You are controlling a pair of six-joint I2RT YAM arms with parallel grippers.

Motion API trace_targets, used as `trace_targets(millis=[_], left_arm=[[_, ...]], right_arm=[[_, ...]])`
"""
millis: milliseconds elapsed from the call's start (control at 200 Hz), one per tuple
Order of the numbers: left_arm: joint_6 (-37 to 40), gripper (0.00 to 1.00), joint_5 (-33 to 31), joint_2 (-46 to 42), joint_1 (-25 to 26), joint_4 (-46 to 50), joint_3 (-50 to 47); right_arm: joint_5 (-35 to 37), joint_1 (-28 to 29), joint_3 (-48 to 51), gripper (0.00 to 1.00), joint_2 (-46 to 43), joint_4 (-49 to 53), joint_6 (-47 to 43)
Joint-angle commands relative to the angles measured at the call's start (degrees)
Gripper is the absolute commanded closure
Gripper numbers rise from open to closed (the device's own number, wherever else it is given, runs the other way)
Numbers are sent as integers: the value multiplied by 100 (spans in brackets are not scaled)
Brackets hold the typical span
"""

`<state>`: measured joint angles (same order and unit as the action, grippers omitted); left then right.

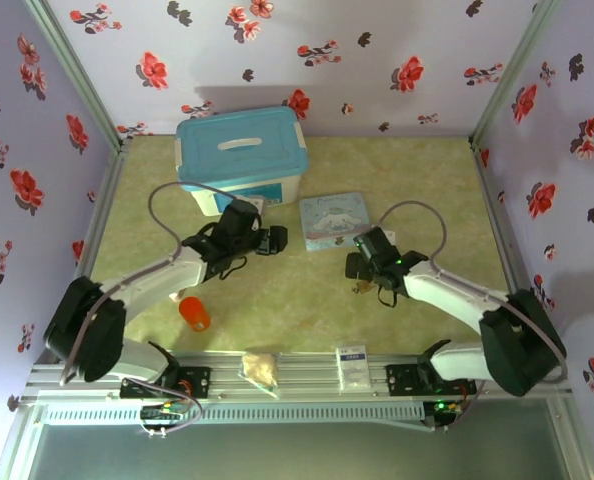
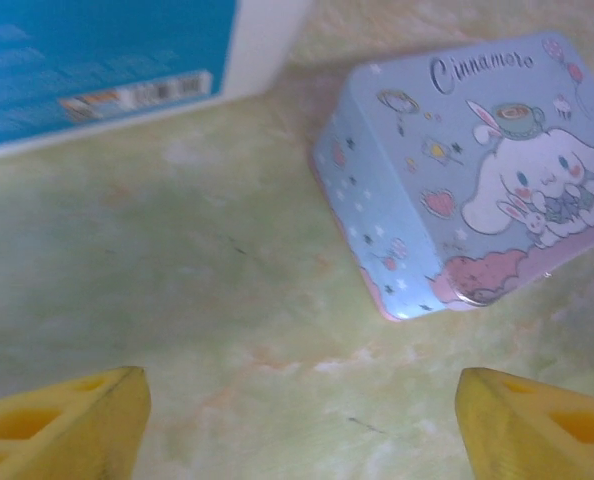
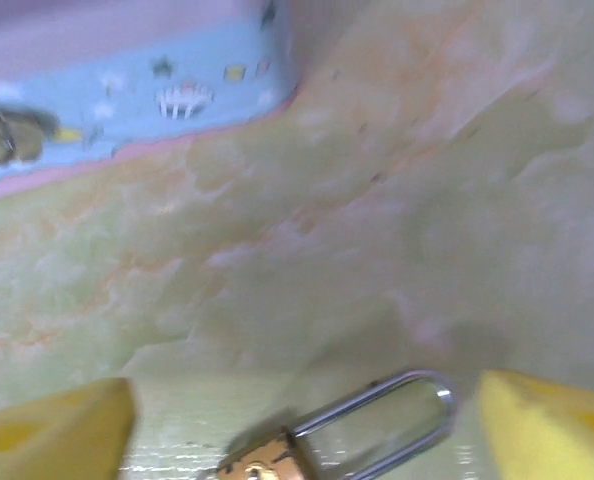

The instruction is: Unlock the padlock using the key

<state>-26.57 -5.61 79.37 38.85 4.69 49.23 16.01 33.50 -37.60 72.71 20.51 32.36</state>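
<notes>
Left tool [image 2: 297, 405] and right tool [image 3: 307, 400] wide open, empty. Padlock [image 3: 272, 462] loose on worktop [image 3: 377, 250] at right one; I risk skidding it closing off-centre.

Left wrist view, and here's the one word we can read: "Cinnamoro", in dark cursive script along the top edge of the pale blue tin's [image 2: 447, 190] lid, just above the white long-eared cartoon character. Over on the blue storage box [image 2: 97, 60], a white label strip [image 2: 137, 95] with red and dark marks sits low on the side wall, with faint lines of print above it, all too blurred to read. From the top view, the white sachet [image 1: 352, 365] on the front rail carries blue print, too small to make out. On the right wrist view, the padlock [image 3: 267, 465] shows a brass body that's just a blur, nothing legible
</notes>
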Motion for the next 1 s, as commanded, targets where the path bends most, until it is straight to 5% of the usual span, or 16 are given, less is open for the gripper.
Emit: trace_targets(millis=[0, 245, 455, 610, 730, 995], left_arm=[[644, 3, -1062, -665, -303, 240, -300], [1807, 0, -2188, -1783, -1501, -1165, -1491], [2697, 0, -2171, -1273, -2548, -2758, -2315], [2024, 0, -1267, -534, -3711, -4301, -2887], [2025, 0, -1054, 46, -3943, -5654, -3129], [2247, 0, -424, 866, -3974, -5948, -2900]], right_arm=[[687, -459, -89, 1, -557, 91, -699], [812, -1912, -214, 1, -794, -744, -1539], [796, -2955, 985, 1, -890, -3260, -2307], [408, -3295, 1665, 1, -414, -5143, -2367], [130, -3297, 1912, 1, 356, -6604, -2410], [-201, -3297, 1832, 1, 1758, -7897, -2558]])
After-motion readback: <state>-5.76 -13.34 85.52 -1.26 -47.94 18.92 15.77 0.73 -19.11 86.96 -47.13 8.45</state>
